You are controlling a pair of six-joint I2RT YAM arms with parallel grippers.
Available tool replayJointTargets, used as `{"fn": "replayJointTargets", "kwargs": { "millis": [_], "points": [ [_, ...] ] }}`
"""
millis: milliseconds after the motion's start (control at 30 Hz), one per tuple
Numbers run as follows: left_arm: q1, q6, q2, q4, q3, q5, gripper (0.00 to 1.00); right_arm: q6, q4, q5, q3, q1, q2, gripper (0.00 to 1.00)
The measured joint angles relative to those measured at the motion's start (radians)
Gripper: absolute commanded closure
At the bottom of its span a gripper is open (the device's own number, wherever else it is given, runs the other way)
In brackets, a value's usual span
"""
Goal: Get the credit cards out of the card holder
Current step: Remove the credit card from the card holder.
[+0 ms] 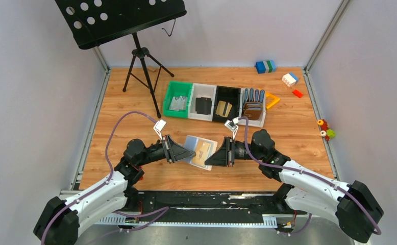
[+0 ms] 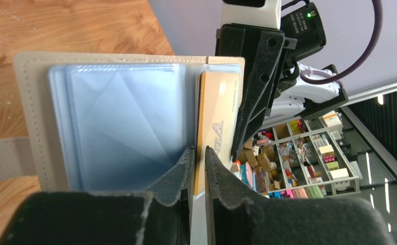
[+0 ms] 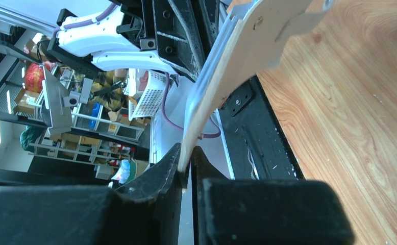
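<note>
The pale grey-beige card holder (image 1: 192, 144) hangs open above the table between my two grippers. Its light blue-grey sleeves (image 2: 120, 122) face the left wrist camera. A gold credit card (image 2: 218, 115) stands partly out of the sleeves on the right side. My left gripper (image 2: 199, 162) is shut on the near edge of this gold card. In the top view it (image 1: 190, 152) reaches in from the left. My right gripper (image 3: 186, 159) is shut on the edge of the card holder's beige cover (image 3: 237, 56), and comes in from the right (image 1: 210, 158).
A row of bins stands behind: a green one (image 1: 178, 99) with a silvery card, a white one (image 1: 204, 103) with a black card, a black one (image 1: 225, 106) with gold cards, another with brown wallets (image 1: 252, 109). A music stand (image 1: 141, 56) rises at the back left. Toy blocks (image 1: 265, 66) lie at the back right.
</note>
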Motion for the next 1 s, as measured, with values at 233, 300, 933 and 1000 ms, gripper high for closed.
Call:
{"fn": "replayJointTargets", "kwargs": {
  "millis": [233,300,933,1000],
  "points": [
    [0.000,-0.008,0.002,0.056,0.000,0.025,0.95,0.003,0.005,-0.007,0.000,0.002,0.038,0.86],
    [0.000,-0.008,0.001,0.058,0.000,0.027,0.96,0.003,0.005,-0.006,0.000,0.002,0.039,0.86],
    [0.001,0.041,-0.001,0.007,0.004,0.069,0.85,0.001,-0.026,-0.019,0.005,0.002,0.041,1.00],
    [0.001,0.068,0.007,-0.028,0.014,0.077,0.85,-0.001,-0.035,-0.027,0.008,0.002,0.060,1.00]
  ]
}}
